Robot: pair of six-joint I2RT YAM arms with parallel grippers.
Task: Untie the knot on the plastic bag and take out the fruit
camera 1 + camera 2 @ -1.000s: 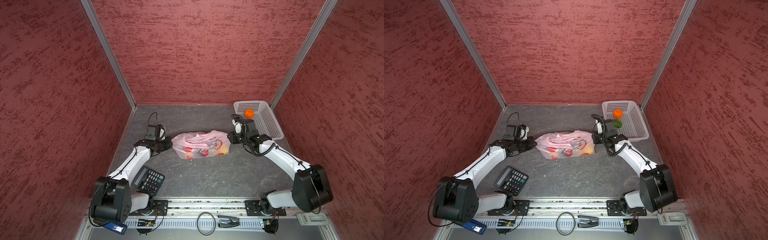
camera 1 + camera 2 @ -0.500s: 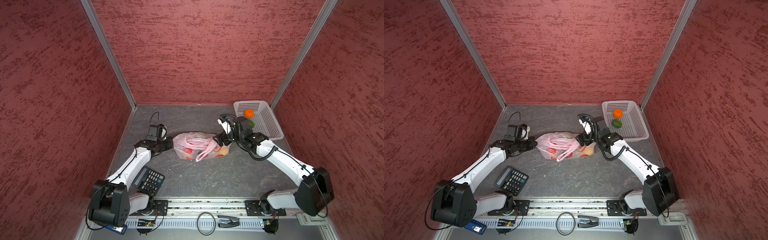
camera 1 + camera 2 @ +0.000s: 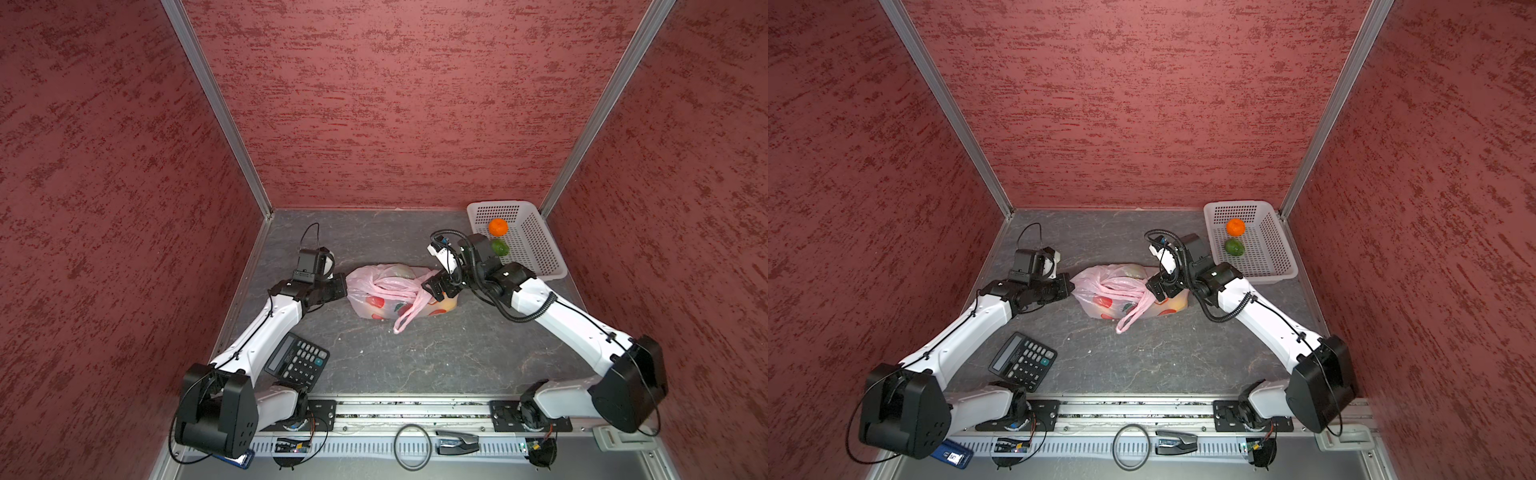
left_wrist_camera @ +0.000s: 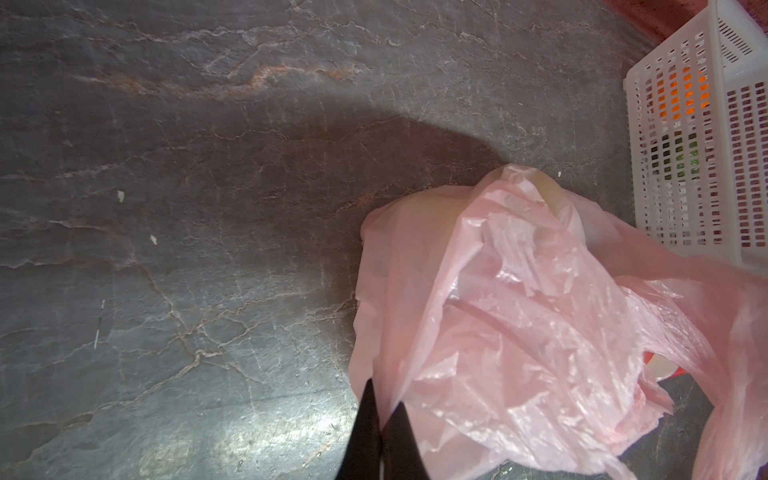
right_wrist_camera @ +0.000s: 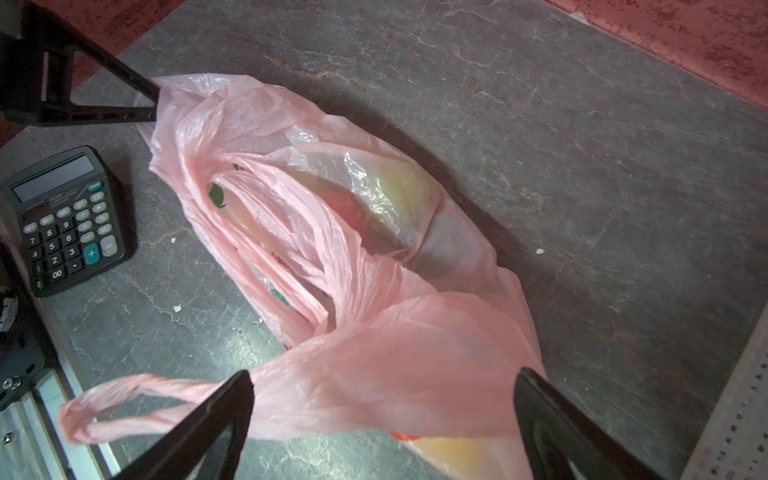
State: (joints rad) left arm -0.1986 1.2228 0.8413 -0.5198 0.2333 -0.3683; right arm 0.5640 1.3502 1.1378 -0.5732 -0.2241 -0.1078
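Observation:
The pink plastic bag lies slumped mid-table. My left gripper is shut on the film at its left edge, also seen in the right wrist view. My right gripper hangs open over the bag's right end, film between its fingers but not pinched. One handle loop trails loose toward the front. I cannot make out the knot. Fruit shows through the film: a yellow piece and a beige piece.
A white perforated basket stands back right, holding an orange mandarin and a green fruit. A black calculator lies front left beside the left arm.
My right gripper has swung left from the basket side to above the bag's right end and opened wide. The stretched bag slackened, and a handle loop dropped toward the front. The left gripper has stayed shut.

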